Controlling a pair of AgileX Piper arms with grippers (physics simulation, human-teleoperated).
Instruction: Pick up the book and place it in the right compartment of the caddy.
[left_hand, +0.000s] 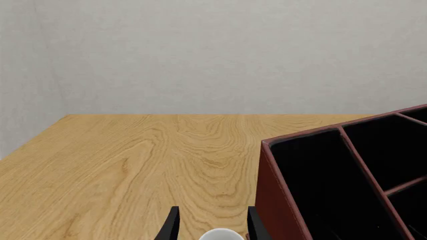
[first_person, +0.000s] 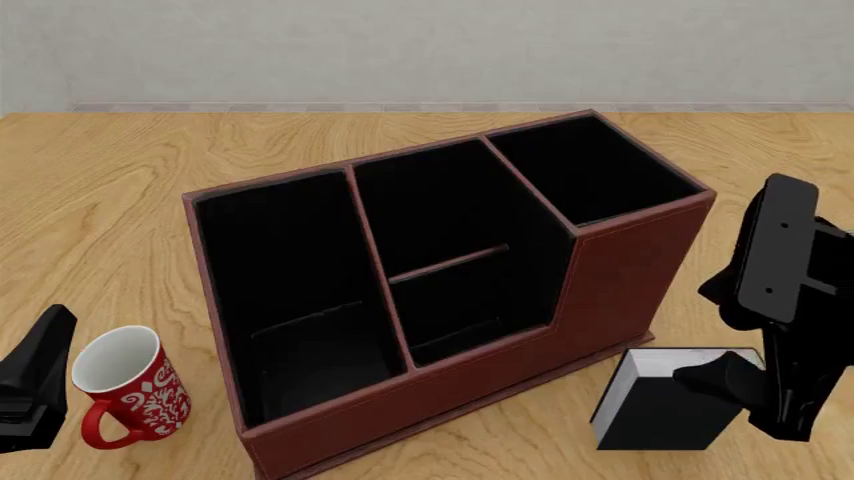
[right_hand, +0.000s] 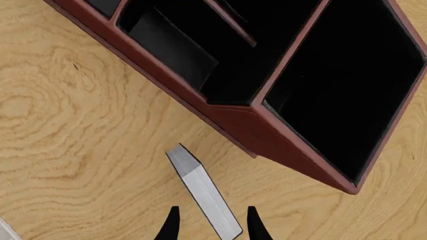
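Observation:
The book (first_person: 663, 405), black-covered with white page edges, stands on edge on the table just in front of the caddy's (first_person: 441, 290) right front corner. My right gripper (first_person: 731, 380) is down at the book's right end. In the right wrist view the white page edge (right_hand: 200, 192) runs between the fingers (right_hand: 171, 226), with a gap on each side, so the right gripper (right_hand: 212, 226) is open. The right compartment (first_person: 594, 175) is deep and black-lined, and it shows again as the right compartment (right_hand: 347, 85). My left gripper (left_hand: 213, 227) stands open at the far left, by a mug.
A red-and-white mug (first_person: 123, 388) stands left of the caddy, its rim (left_hand: 221, 234) between the left fingers. The caddy wall (left_hand: 280, 200) rises close beside the left gripper (first_person: 38, 365). Bare wooden table (first_person: 120, 200) runs back to a grey wall.

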